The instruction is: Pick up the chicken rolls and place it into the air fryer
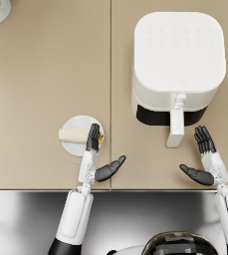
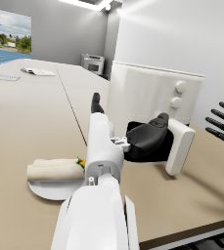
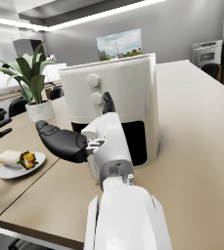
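Both hands are spread and hold nothing, the left hand (image 1: pixel 96 153) hovering over the plate (image 1: pixel 70 146) where the chicken roll (image 1: pixel 74 134) lies and the right hand (image 1: pixel 205 158) beside the air fryer (image 1: pixel 177 64), so the reach-to-grasp looks not yet begun, calling next for moving a hand to the roll.
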### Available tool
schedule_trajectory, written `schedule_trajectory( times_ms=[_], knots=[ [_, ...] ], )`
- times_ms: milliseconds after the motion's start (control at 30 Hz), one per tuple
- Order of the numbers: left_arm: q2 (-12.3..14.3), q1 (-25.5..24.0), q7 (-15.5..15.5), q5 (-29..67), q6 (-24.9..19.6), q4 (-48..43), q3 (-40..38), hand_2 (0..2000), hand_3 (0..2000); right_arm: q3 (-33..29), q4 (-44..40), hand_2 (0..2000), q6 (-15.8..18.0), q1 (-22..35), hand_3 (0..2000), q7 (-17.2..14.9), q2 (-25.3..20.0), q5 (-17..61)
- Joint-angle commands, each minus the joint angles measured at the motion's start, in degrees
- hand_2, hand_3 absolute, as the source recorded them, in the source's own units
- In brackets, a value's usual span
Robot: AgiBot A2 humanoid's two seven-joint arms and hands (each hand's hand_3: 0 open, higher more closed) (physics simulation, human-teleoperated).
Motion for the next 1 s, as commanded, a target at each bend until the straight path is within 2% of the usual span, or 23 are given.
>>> schedule_trajectory(
  times_ms=[33, 967, 1000],
  knots=[
    [0.0, 0.0, 0.0, 0.0, 0.0, 0.0, 0.0, 0, 0, 0.0, 0.0, 0, 0.0, 0.0, 0, 0.0, 0.0, 0.0],
    [0.0, 0.0, 0.0, 0.0, 0.0, 0.0, 0.0, 0, 0, 0.0, 0.0, 0, 0.0, 0.0, 0, 0.0, 0.0, 0.0],
    [0.1, 0.1, 0.0, 0.0, 0.0, 0.9, 1.7, 0, 0, 1.7, -0.9, 0, 0.0, 0.1, 0, 0.0, -0.1, 0.0]
  ],
)
